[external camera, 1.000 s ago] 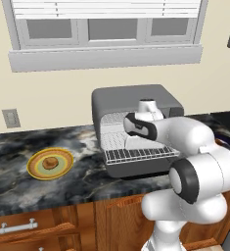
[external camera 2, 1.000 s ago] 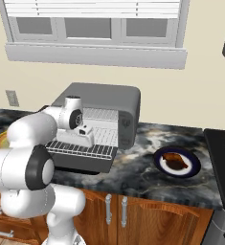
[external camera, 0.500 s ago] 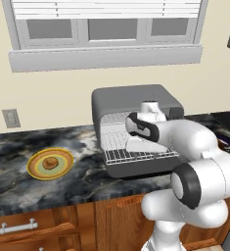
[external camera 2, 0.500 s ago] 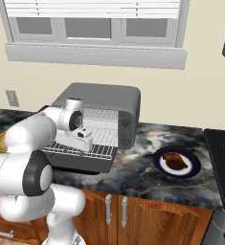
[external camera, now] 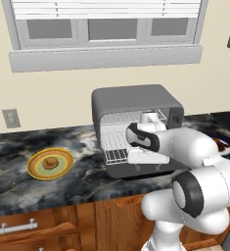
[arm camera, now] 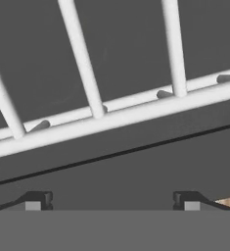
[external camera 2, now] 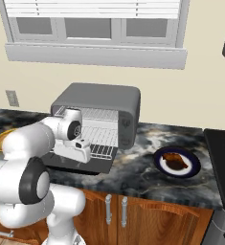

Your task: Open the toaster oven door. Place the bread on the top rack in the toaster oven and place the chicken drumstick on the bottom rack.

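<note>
The toaster oven (external camera: 136, 100) (external camera 2: 99, 98) stands on the counter with its door (external camera: 136, 171) (external camera 2: 78, 165) folded down flat. Silver wire racks (external camera: 115, 147) (external camera 2: 100, 139) show inside, the lower one reaching out over the door. My gripper (external camera: 147, 166) (external camera 2: 80, 154) (arm camera: 111, 203) points down just above the rack's front bar (arm camera: 116, 117), open, with nothing between its fingers. The bread (external camera: 50, 163) lies on a yellow plate (external camera: 35, 169) to the oven's left. The chicken drumstick (external camera 2: 176, 161) lies on a dark blue plate (external camera 2: 159, 160) to the oven's right.
A stovetop (external camera 2: 224, 153) borders the counter on the right. A window sill (external camera: 106, 58) runs along the wall above the oven, and a wall outlet (external camera: 11, 118) sits to the left. Wooden cabinets (external camera 2: 133, 215) are below the marble counter.
My hand has dropped from the oven's opening to just above the front of the lower rack. Bread, drumstick and door have not moved.
</note>
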